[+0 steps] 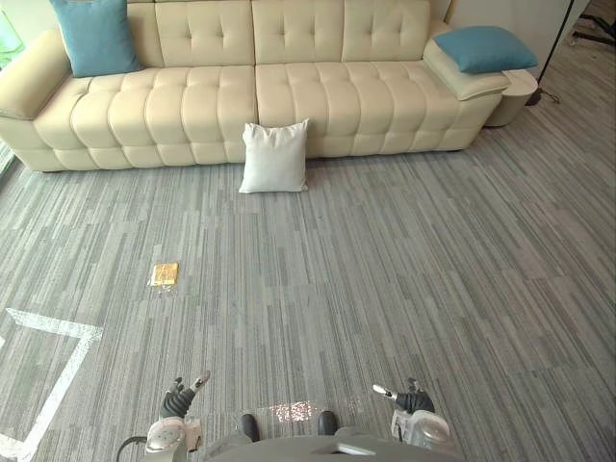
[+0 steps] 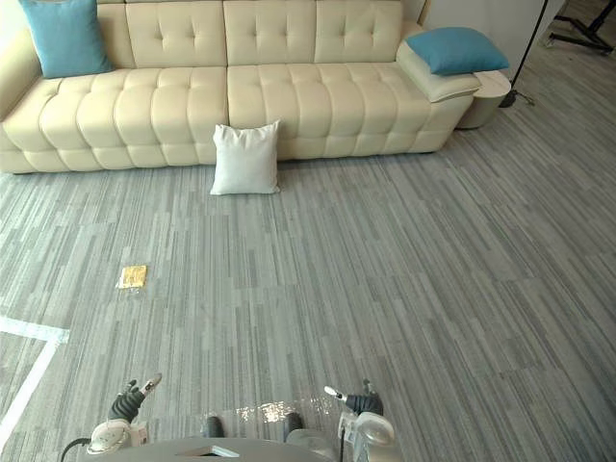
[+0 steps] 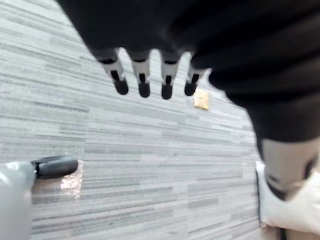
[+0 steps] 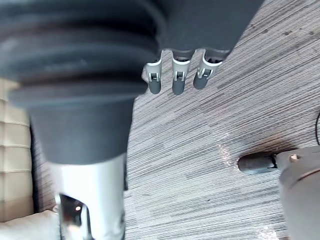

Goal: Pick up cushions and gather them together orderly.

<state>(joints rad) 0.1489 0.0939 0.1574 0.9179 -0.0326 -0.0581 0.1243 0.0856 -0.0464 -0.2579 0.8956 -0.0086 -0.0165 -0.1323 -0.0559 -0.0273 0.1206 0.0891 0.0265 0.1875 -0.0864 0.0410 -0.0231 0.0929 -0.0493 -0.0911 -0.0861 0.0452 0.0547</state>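
Cushions, 3. White cushion (image 1: 274,157): upright on the floor (image 1: 404,260), leaning on the cream sofa (image 1: 202,106) front, well ahead of both hands. Blue cushion 1 (image 1: 95,36): on the sofa end far ahead-left of the left hand (image 1: 181,396). Blue cushion 2 (image 1: 484,48): on the armrest far ahead-right of the right hand (image 1: 411,397). Both hands: fingers straight, holding nothing. Yellow flat item (image 1: 166,273): on the floor ahead-left of the left hand.

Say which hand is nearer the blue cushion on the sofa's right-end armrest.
Right. The right hand is far back from the blue cushion but nearly in line with it; the left hand is equally far back and well off to the side.
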